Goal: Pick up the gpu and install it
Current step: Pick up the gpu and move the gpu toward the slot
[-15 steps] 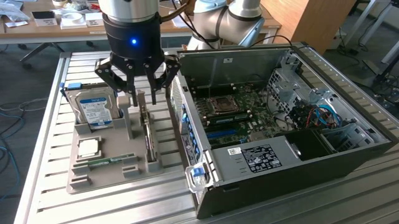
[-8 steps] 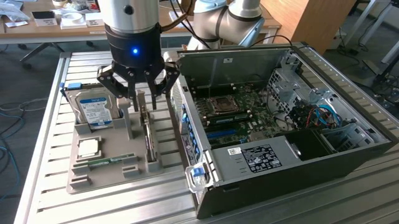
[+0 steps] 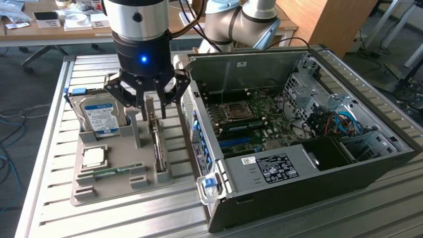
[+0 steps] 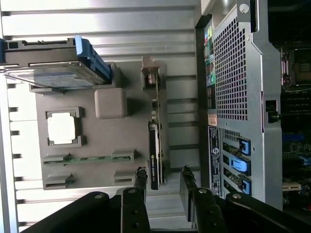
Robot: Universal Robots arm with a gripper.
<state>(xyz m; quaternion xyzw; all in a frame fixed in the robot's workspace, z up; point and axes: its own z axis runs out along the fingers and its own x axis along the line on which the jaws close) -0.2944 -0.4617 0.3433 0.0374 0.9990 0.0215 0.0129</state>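
Observation:
The gpu point(image 3: 157, 141) point(image 4: 155, 145) is a thin dark card with a metal bracket at one end. It stands on edge in a slot of the grey holder tray point(image 3: 112, 191) point(image 4: 97, 141). My gripper point(image 3: 150, 105) point(image 4: 164, 177) hangs just above the card, open. Its two fingers point(image 4: 141, 177) stand apart on either side of the card's near end without touching it. The open computer case point(image 3: 343, 171) point(image 4: 238, 97) lies to the exterior view's right of the tray, with its motherboard point(image 3: 248, 121) exposed.
The tray also holds a hard drive with a blue-white label point(image 3: 102, 118) point(image 4: 48, 73), a square processor chip point(image 3: 94, 157) point(image 4: 61, 128) and a narrow green memory stick point(image 3: 116, 171) point(image 4: 87, 158). Everything rests on a slatted metal table point(image 3: 59, 213). A wooden desk point(image 3: 66, 27) stands behind.

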